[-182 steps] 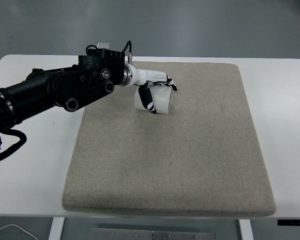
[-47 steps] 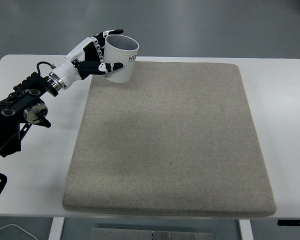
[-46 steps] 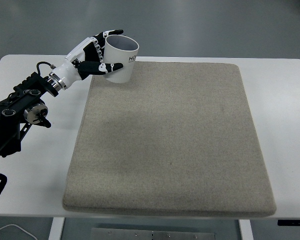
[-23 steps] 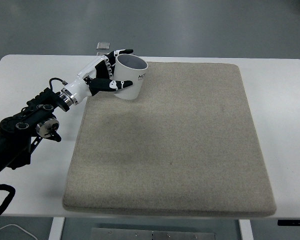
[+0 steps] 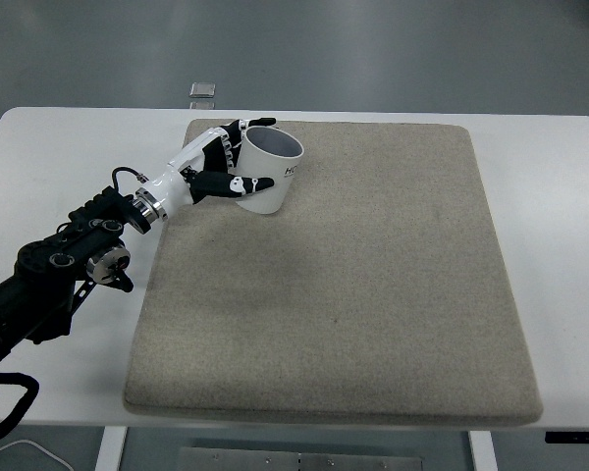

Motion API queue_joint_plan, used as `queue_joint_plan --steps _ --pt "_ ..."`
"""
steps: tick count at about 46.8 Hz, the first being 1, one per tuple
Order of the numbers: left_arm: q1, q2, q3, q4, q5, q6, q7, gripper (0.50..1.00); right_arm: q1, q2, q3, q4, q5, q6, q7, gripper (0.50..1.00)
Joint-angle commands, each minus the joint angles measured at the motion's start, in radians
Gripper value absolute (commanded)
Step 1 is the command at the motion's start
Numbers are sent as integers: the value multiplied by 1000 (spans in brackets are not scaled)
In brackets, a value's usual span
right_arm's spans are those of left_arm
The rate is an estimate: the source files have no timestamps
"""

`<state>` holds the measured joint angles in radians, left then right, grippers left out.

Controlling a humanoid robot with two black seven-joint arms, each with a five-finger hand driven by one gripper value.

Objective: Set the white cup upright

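Observation:
A white cup (image 5: 271,173) is held mouth-up, slightly tilted, over the far left of the grey mat (image 5: 353,285). Dark lettering shows on its right side. My left hand (image 5: 228,167) is shut on the cup, fingers wrapped around its left side, thumb across the front. Whether the cup's base touches the mat I cannot tell. The black left arm (image 5: 59,270) comes in from the lower left. The right arm is out of view.
The mat covers most of the white table (image 5: 560,226). A small grey object (image 5: 203,90) lies on the floor beyond the table's far edge.
My left hand flipped the cup from lying on its side to mouth-up, lifted it, then carried it to the right over the mat's far left area.

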<state>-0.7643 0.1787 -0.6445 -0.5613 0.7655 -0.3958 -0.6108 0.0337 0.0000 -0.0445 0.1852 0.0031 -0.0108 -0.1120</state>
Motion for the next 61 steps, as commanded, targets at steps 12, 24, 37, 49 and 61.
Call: queue_joint_plan --steps 12,24,37,49,61 --pt "11 -1 3 0 0 29 0 711 0 0 0 -1 1 0 0 930" --pt "10 -5 2 0 -2 84 0 919 0 0 0 0 1 0 0 930" --pt "3 -8 2 -6 -3 98 0 999 -2 0 2 0 1 0 0 930" --pt "0 1 0 -48 -9 92 0 1000 -3 0 -1 -1 1 0 0 930" --pt "2 11 -15 -64 -17 87 0 1000 -8 0 -1 0 1 0 0 930"
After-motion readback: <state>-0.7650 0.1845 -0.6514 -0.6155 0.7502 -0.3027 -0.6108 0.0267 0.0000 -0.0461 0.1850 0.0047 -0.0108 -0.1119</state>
